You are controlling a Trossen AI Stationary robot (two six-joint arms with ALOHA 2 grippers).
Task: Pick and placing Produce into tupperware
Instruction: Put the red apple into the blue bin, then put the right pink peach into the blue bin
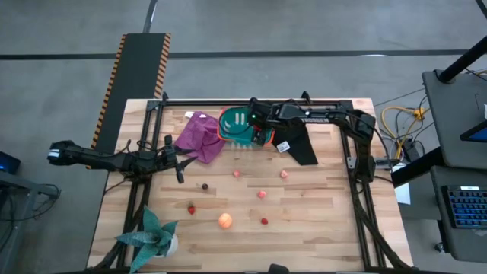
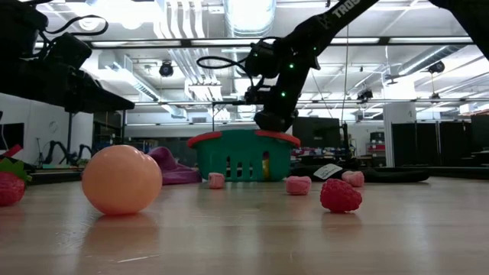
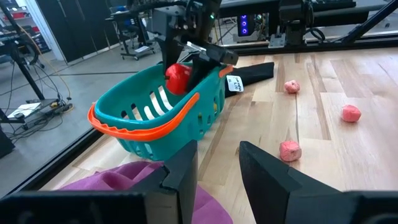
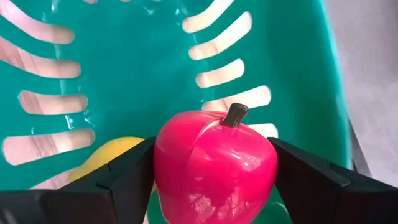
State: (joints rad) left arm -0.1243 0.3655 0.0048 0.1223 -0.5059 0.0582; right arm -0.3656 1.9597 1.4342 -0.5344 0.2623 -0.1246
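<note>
Tupperware (image 1: 230, 122), a teal slotted tub with an orange rim, stands at the far edge of the surface (image 1: 319, 228), just beside a purple cloth (image 1: 199, 135) and near a black cloth (image 1: 300, 143). The right end effector (image 4: 214, 165) hangs directly over its opening with a red apple (image 4: 214, 168) between its fingers, so the step in hand looks like the drop into the tub. The fingers flank the apple on both sides; whether they press on it or have just let go I cannot tell from the close view. A yellow lemon (image 4: 115, 155) already lies on the tub's floor beneath. The next move calls for the fingers to spread fully so the apple falls clear inside the rim, then a lift straight up. The left end effector (image 3: 217, 168) waits raised near the purple cloth, fingers slightly apart and holding nothing. Still loose on the surface, well apart from the tub, are an orange-peach ball (image 1: 225, 221) and several small red and pink pieces (image 1: 261, 194).
</note>
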